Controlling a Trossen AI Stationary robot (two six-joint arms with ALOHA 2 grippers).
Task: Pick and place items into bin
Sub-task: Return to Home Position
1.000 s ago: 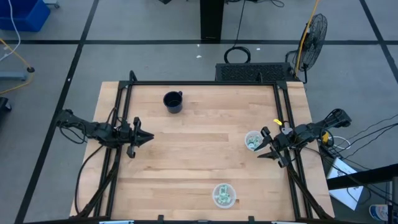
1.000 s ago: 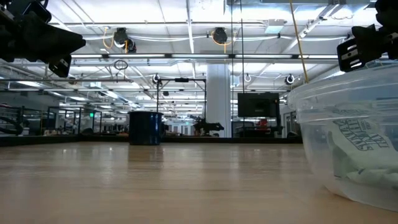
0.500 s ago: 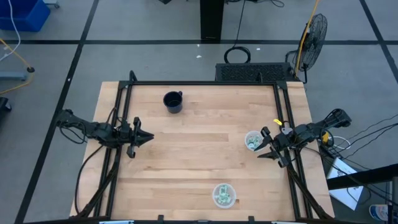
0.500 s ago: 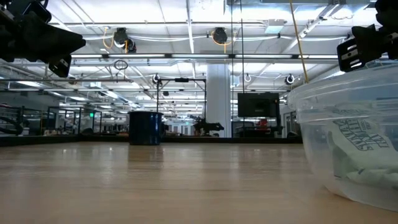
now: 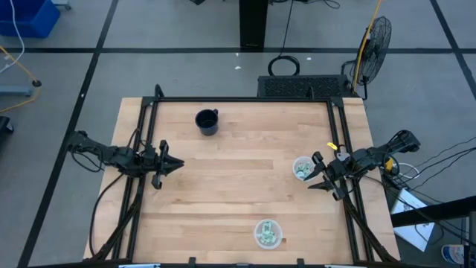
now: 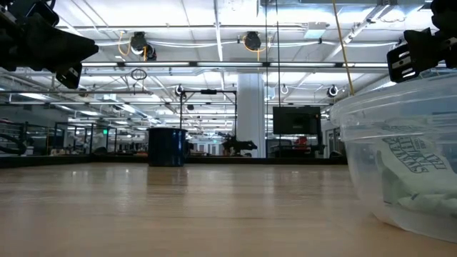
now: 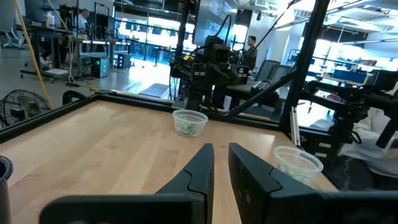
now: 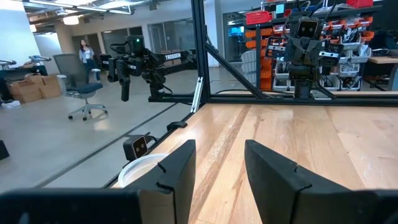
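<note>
Nothing moved. Left end effector [image 5: 177,164] narrowly parted, right end effector [image 5: 316,177] released, both empty; low view alone shows packets [image 6: 414,171] printing.

place: robotics lab | signs: robot rigs [image 8: 138,65]; parts shelves [image 8: 273,43]; monitors [image 6: 296,120]

Grey floor [image 5: 186,30] crossed by dark lines, with a black fan [image 5: 374,41] beside a yellow cord, a blue bin [image 5: 28,16] and a dark post [image 5: 253,22] beyond the table. Open hall behind, lit by ceiling strip lights [image 6: 214,32], with a white column [image 6: 250,114] and a dark screen [image 6: 296,120]. Office chair [image 8: 87,96], cardboard boxes [image 8: 28,87], orange-stocked shelves [image 8: 273,37] and a person [image 8: 83,53] standing far off.
</note>
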